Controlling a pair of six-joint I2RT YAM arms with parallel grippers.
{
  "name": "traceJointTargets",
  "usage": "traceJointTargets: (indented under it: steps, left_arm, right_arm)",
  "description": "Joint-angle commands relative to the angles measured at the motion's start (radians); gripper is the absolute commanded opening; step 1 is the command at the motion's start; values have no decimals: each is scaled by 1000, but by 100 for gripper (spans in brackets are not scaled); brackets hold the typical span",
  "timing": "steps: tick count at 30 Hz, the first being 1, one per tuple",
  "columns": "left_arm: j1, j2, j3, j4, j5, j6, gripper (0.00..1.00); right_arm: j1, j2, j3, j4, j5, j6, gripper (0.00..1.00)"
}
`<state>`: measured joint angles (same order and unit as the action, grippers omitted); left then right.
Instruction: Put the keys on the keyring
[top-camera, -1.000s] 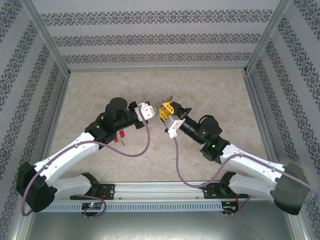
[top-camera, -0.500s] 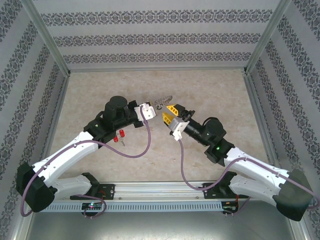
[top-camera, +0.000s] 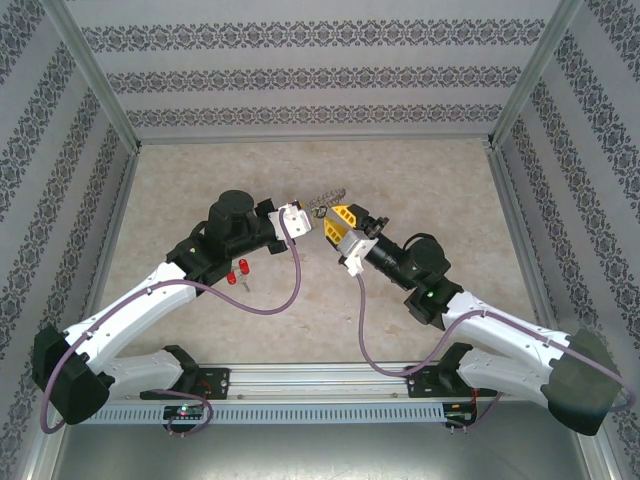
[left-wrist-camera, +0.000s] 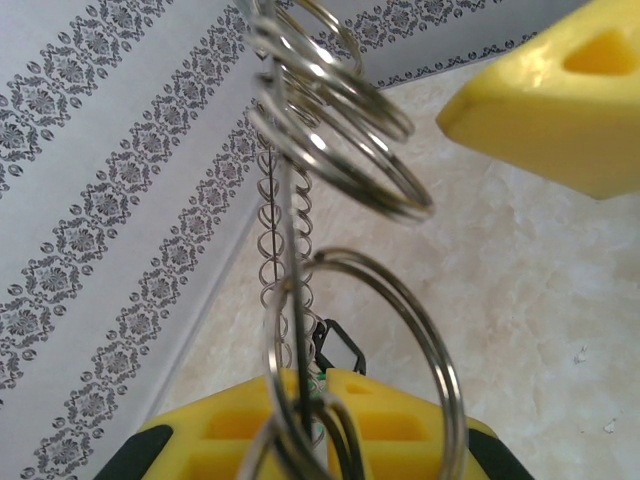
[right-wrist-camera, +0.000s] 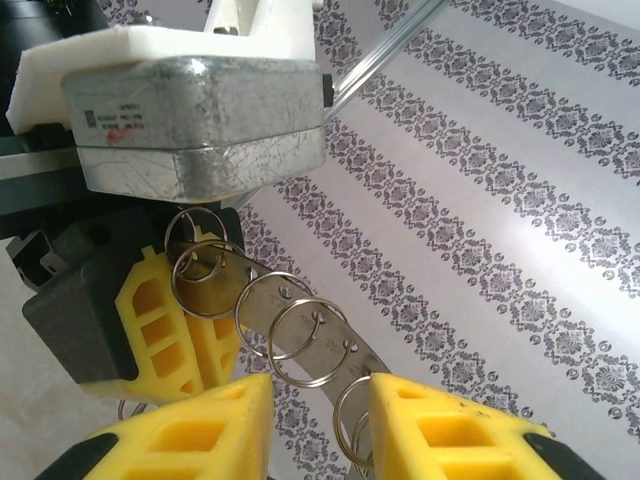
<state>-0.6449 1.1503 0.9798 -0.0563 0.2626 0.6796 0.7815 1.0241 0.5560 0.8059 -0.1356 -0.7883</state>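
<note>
Top external view puts my left gripper (top-camera: 310, 211) and right gripper (top-camera: 334, 221) tip to tip at the frame's centre, above the table (top-camera: 450, 190). My left fingers (left-wrist-camera: 230, 440) are clamped tight on the keyring (top-camera: 328, 197), whose loops stick out toward the upper right. In the right wrist view my right fingers (right-wrist-camera: 200, 430) stand a little apart with the keyring's far end in the gap; contact I cannot tell. The keys (top-camera: 238, 270) lie on the table left of centre, beside my left arm (top-camera: 150, 300), well apart from the keyring.
</note>
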Motion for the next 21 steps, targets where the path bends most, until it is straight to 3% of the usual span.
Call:
traceJointTargets:
  steps: [1, 6, 21]
  left_arm:
    - [13, -1, 31, 39, 32, -25, 0]
    - [13, 8, 36, 40, 37, -29, 0]
    - [13, 1, 25, 43, 30, -36, 0]
  right_arm:
    - [6, 9, 28, 47, -13, 19, 31]
    - [12, 24, 34, 47, -53, 41, 33]
    - [35, 39, 33, 75, 16, 142, 30]
